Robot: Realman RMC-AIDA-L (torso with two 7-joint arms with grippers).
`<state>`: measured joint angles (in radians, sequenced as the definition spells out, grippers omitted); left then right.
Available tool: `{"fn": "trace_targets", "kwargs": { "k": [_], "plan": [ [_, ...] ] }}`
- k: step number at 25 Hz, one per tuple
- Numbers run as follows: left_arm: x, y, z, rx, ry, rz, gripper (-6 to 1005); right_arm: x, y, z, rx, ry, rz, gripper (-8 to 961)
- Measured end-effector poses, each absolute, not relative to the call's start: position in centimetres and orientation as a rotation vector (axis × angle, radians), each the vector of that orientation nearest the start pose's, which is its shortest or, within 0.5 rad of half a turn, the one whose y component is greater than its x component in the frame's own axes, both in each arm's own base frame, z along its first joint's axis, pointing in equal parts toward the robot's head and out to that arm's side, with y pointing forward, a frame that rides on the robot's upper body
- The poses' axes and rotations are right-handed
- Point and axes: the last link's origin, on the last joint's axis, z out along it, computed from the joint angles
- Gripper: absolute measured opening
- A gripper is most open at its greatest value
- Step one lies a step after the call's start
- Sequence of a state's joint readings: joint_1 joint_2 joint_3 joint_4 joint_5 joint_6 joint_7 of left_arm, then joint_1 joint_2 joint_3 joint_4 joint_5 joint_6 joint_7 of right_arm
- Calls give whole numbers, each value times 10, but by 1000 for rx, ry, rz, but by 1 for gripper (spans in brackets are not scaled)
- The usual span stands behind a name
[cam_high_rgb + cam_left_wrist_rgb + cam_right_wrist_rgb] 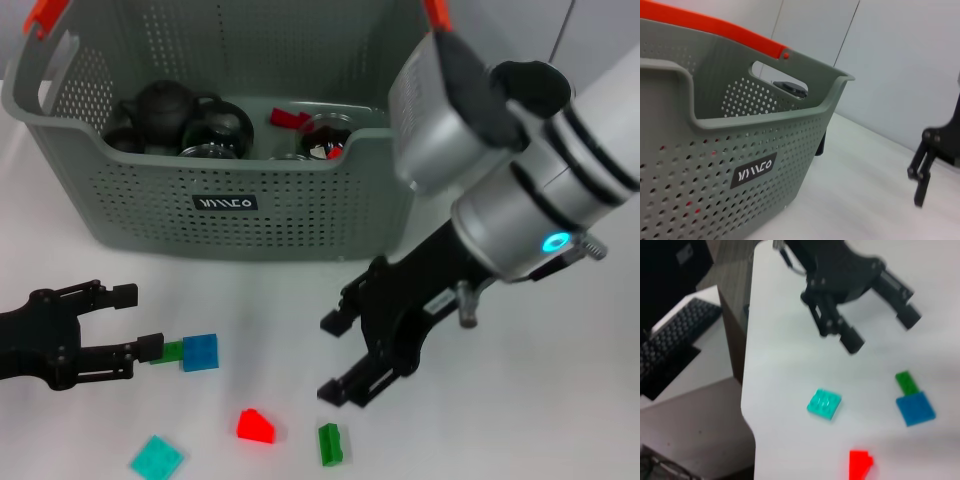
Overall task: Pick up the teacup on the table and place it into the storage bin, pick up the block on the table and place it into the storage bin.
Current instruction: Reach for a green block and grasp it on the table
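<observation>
1. Sitting at the back of the white table (560, 400) is the storage bin (250, 215), a big grey-green basket full of little holes, with orange-red handle tabs (45, 15) and a small black label (225, 203).
2. Inside the bin are a dark teapot (165, 105), a clear glass pot (215, 130) and a glass cup (325, 135) with something red in it.
3. Five blocks lie on the table in front of the bin: a blue block (200, 352) touching a small green block (170, 352), a red block (256, 426), a teal block (156, 458) and another green block (330, 444).
4. On the left side, the left gripper (131, 320) is over the table. Its fingers are open and hold nothing. One fingertip is well above the table, short of the small green block.
5. The right gripper (335, 357) hangs above the table, near the red block and the other green block. Its fingers are open and empty too.
</observation>
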<state>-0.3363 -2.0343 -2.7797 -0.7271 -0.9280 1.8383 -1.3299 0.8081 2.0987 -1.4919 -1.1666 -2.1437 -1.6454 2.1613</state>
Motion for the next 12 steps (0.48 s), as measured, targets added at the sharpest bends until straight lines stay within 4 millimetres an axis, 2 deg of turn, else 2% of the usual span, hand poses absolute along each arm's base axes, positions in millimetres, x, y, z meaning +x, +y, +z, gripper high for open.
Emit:
{"fn": "trace_targets", "kwargs": {
  "k": [12],
  "plan": [
    [-335,246,50,-2629,-822,-708,871,104,304,-105,-3227,37,-530,791]
  ]
}}
